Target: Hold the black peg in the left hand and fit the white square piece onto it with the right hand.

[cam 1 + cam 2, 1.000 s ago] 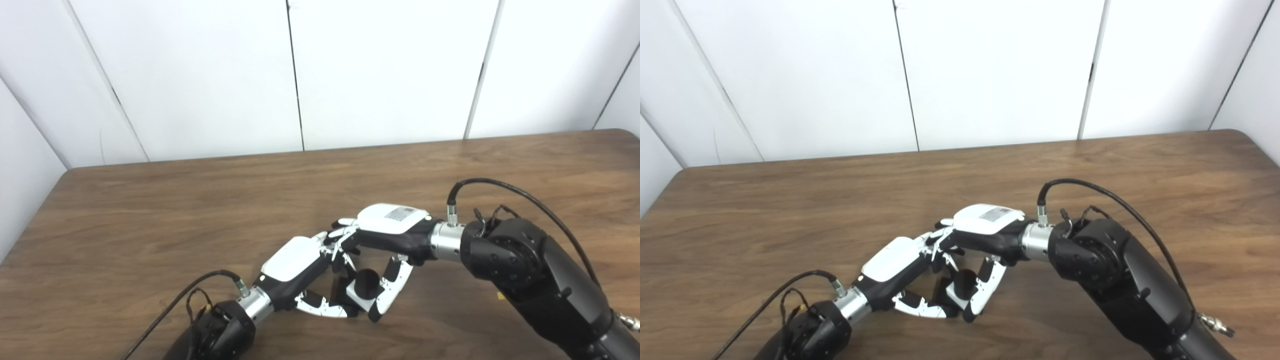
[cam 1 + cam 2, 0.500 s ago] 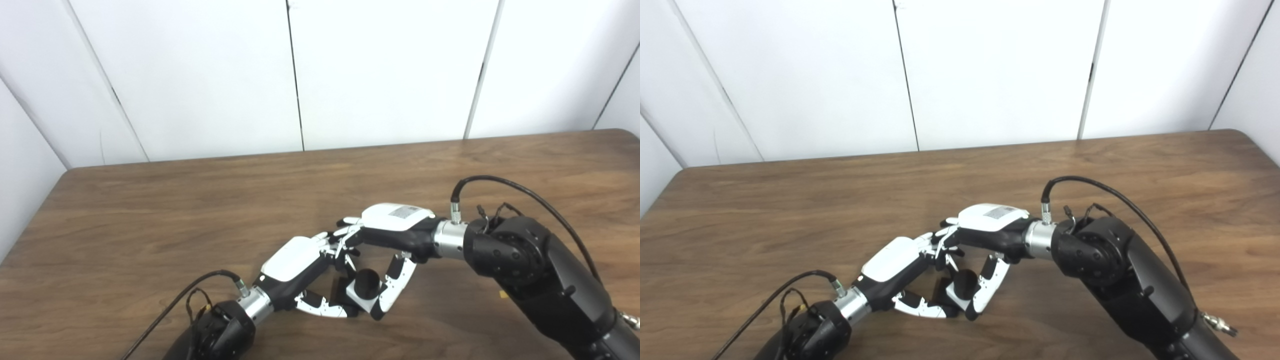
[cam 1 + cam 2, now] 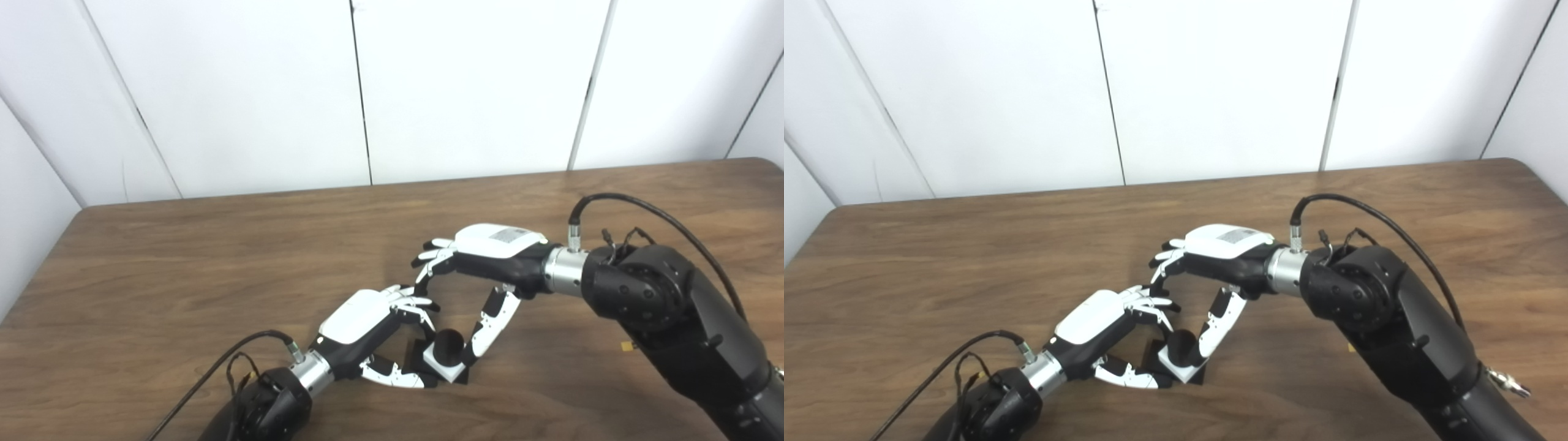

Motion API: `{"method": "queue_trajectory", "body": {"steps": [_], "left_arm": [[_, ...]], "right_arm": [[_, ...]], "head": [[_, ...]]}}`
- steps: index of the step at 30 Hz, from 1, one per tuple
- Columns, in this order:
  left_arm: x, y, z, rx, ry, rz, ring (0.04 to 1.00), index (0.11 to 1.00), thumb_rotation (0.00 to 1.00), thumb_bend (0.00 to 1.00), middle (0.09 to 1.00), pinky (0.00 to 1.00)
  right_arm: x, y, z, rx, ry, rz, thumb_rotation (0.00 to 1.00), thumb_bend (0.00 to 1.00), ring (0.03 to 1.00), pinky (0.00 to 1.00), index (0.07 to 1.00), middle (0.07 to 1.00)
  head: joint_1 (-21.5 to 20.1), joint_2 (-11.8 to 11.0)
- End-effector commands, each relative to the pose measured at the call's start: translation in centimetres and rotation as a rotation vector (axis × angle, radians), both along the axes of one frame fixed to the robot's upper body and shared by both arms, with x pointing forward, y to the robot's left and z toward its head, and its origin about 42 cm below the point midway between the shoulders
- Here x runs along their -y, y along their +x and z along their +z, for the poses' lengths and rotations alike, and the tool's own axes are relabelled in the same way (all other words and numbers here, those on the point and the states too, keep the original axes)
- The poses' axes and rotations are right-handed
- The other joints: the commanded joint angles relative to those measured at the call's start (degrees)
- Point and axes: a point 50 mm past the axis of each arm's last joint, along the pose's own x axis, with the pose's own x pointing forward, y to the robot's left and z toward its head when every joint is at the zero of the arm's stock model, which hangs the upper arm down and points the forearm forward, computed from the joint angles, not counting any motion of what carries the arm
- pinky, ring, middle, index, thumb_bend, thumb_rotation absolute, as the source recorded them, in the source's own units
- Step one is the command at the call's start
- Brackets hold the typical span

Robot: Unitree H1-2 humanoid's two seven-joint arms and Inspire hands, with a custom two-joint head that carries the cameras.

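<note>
**Right hand lifts off the seated piece**

The right hand (image 3: 484,257) has risen and drawn back toward the far side since a moment ago; its fingers (image 3: 432,260) are spread and hold nothing, and only the thumb (image 3: 487,324) reaches down beside the white square piece (image 3: 444,366). It may be touching the piece's right edge or be just clear of it; I cannot tell which. Half a second ago the same hand was lower, closing around the piece from both sides.

The white square piece now sits low on the tabletop (image 3: 184,275), with the black peg (image 3: 449,343) showing as a dark round top through its middle. The left hand (image 3: 367,318) has not shifted: its fingers curl over the assembly from the left and its thumb lies along the near side, against the black base (image 3: 419,364), so it reads as grasping the peg.

In my judgement the fit is made and the right hand is letting go; whether the piece is pressed fully home cannot be seen.

Little else is about: a small yellowish speck (image 3: 625,346) lies on the tabletop under the right forearm, well apart from the work. Nothing blocks a clear retreat.
</note>
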Motion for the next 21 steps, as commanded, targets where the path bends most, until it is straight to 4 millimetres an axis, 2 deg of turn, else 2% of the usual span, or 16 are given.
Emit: {"method": "queue_trajectory", "body": {"steps": [1,4,5,9,14,21], "left_arm": [[-0.6,0.3,-0.8,-0.024,0.066,0.001,0.916,0.543,0.41,0.56,0.836,0.94],[-0.9,0.4,-0.6,-0.024,0.071,0.003,0.911,0.561,0.45,0.59,0.831,0.94],[-1.0,0.5,-0.6,-0.022,0.074,0.004,0.906,0.576,0.5,0.61,0.827,0.93],[-1.3,0.7,-0.3,-0.013,0.083,0.002,0.901,0.611,0.58,0.67,0.818,0.93],[-1.6,0.9,0.0,-0.012,0.09,0.0,0.897,0.659,0.6,0.76,0.815,0.93],[-1.6,1.0,0.2,-0.022,0.087,-0.004,0.895,0.693,0.62,0.8,0.819,0.93]], "right_arm": [[0.1,0.2,3.0,0.094,0.025,0.003,0.37,1.0,1.0,0.89,0.762,0.937],[0.5,0.3,3.2,0.096,0.028,-0.012,0.36,1.0,1.0,0.89,0.762,0.937],[0.6,0.3,3.2,0.094,0.029,-0.018,0.35,1.0,1.0,0.89,0.762,0.936],[0.9,0.4,3.1,0.095,0.034,-0.023,0.35,1.0,1.0,0.9,0.762,0.934],[1.0,0.5,3.0,0.092,0.035,-0.025,0.36,1.0,1.0,0.9,0.757,0.935],[1.0,0.6,2.8,0.093,0.042,-0.033,0.36,1.0,1.0,0.89,0.751,0.934]], "head": [[-0.06,0.06],[0.11,-0.08],[0.12,-0.1],[0.16,-0.16],[0.23,-0.33],[0.29,-0.5]]}}
